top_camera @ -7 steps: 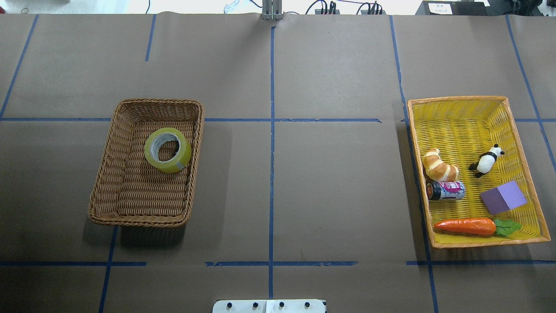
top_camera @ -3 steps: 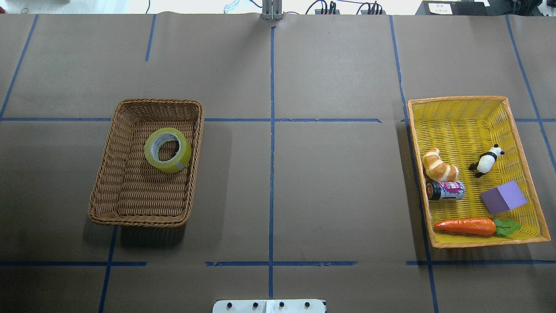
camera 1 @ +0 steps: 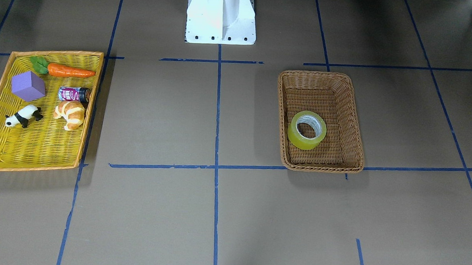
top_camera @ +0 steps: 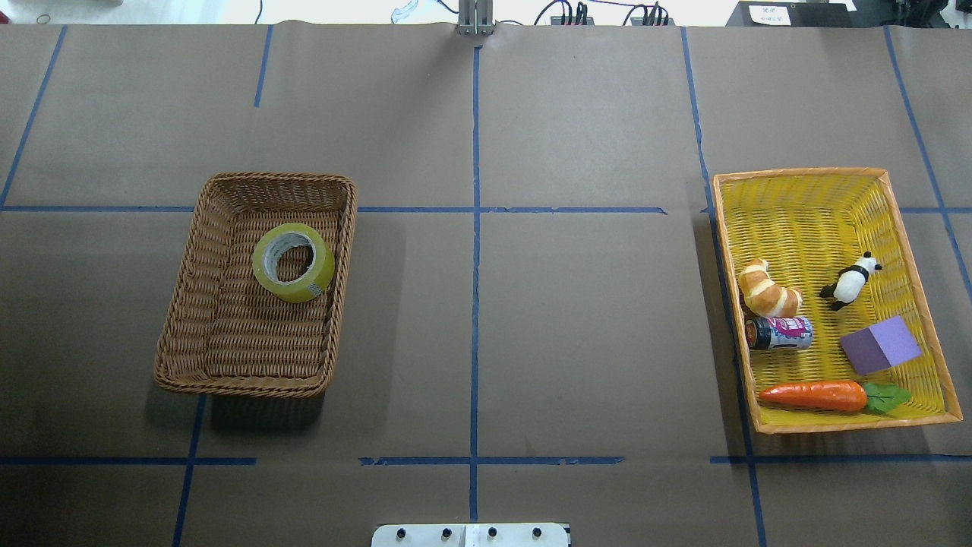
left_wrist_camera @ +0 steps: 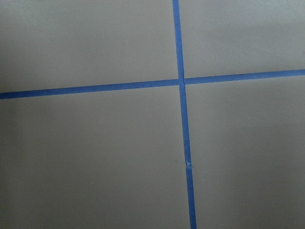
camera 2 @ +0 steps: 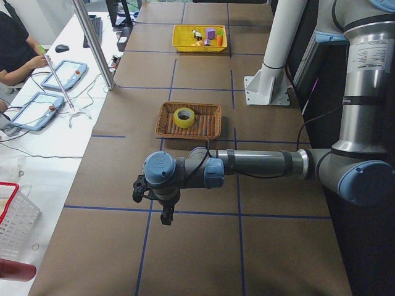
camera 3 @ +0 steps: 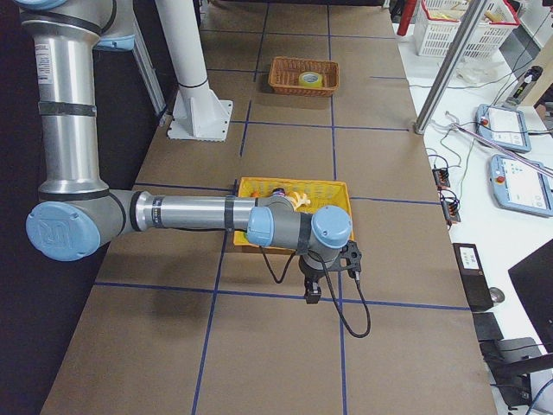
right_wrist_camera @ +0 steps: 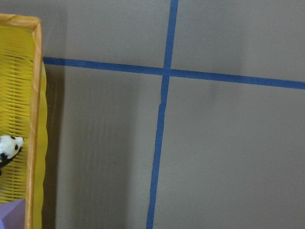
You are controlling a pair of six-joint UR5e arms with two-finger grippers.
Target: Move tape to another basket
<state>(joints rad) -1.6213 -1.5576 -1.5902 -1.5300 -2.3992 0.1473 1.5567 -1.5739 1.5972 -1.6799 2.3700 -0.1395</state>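
Note:
The yellow-green tape (top_camera: 322, 275) lies flat in the far half of the brown wicker basket (top_camera: 191, 304) on the table's left. It also shows in the front view (camera 1: 296, 139) and in both side views (camera 2: 177, 122) (camera 3: 311, 81). My left gripper (camera 2: 165, 216) hangs over bare table well short of the basket (camera 2: 200, 127). My right gripper (camera 3: 313, 296) hangs just beyond the yellow tray. Both grippers show only in the side views, so I cannot tell whether they are open or shut. Neither wrist view shows fingers.
A yellow woven tray (top_camera: 805, 205) on the right holds a croissant (top_camera: 768, 289), a panda figure (top_camera: 849, 282), a can (top_camera: 782, 333), a purple block (top_camera: 881, 345) and a carrot (top_camera: 816, 395). The robot's white base (camera 1: 221, 16) stands at the middle of the table's near edge. Operators' consoles sit beyond the table edge.

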